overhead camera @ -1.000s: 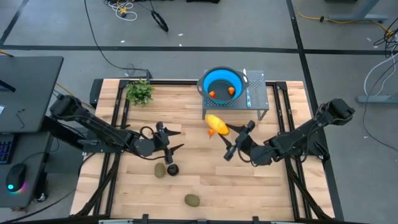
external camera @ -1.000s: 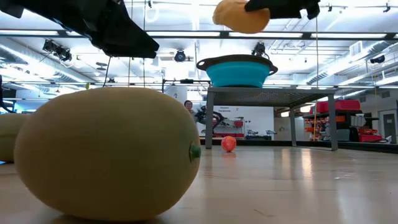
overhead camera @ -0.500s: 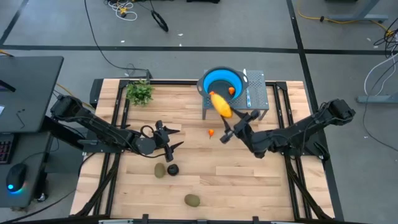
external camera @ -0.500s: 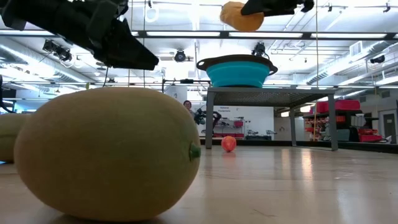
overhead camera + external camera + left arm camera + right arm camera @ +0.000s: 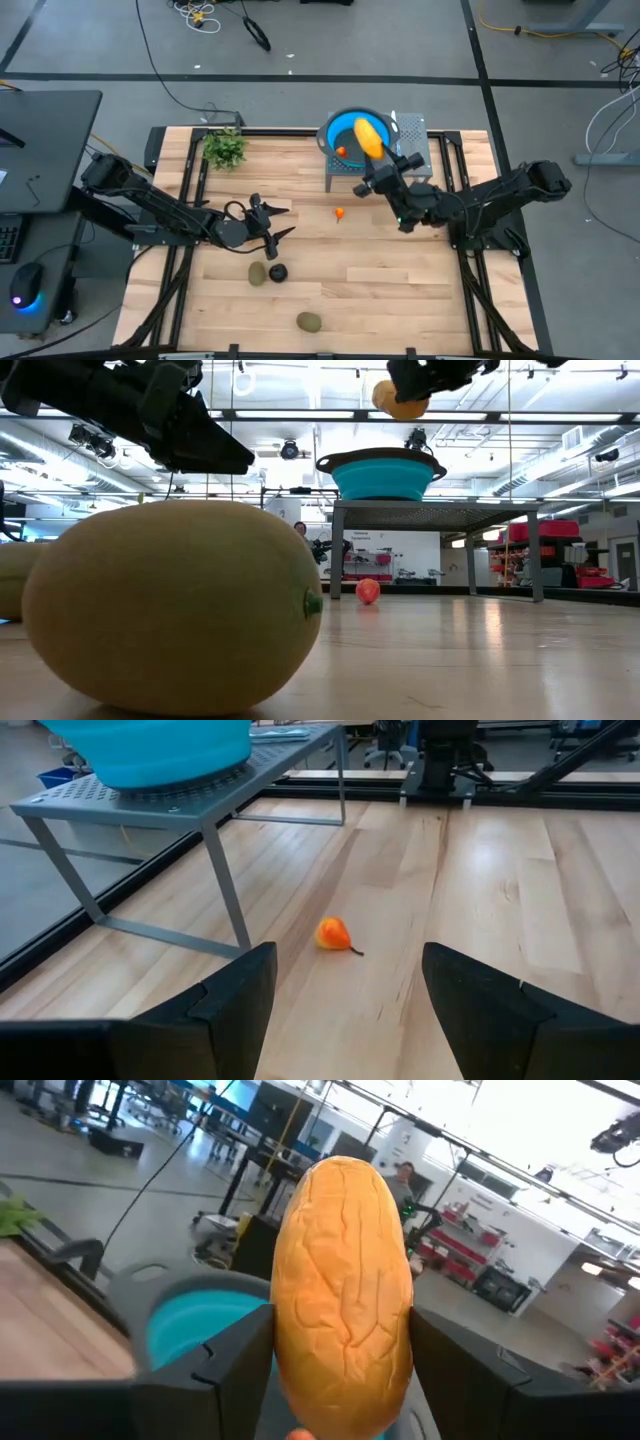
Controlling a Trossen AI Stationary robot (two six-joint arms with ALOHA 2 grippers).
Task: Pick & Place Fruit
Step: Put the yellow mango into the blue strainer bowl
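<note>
Overhead, the pale wooden slatted worktop (image 5: 400,290) carried everything, with a grey perforated metal stand (image 5: 412,150) at its twelve o'clock edge and a round blue collapsible bowl (image 5: 345,128) sitting on that stand.

The right gripper (image 5: 378,172) hung just beside the bowl's four o'clock rim, its jaws clenched on the long yellow-orange wrinkled toy fruit (image 5: 369,138), which jutted out over the bowl. In the right wrist view the piece (image 5: 343,1290) stood lengthwise between the two dark fingers, held near its lower end. It looked light, hollow and fairly stiff, its creased skin giving the pads some bite; a hold nearer the middle would probably be steadier, since the long free end could swing.

The left gripper (image 5: 268,222) waited over the worktop at about nine o'clock from centre, jaws released and holding nothing.

Two olive-green oval toy fruits lay on the boards, one (image 5: 258,273) just at seven o'clock of the left gripper and touching or nearly touching the small blackish round toy fruit (image 5: 278,271), the other (image 5: 309,321) at the six o'clock edge. Being smooth and rounded, they would likely roll if nudged, so a squeeze across the short axis seemed best.

A tiny orange-red toy fruit (image 5: 340,212) sat near the worktop's centre, apart from the rest; another small orange piece (image 5: 341,151) rested inside the bowl.
</note>
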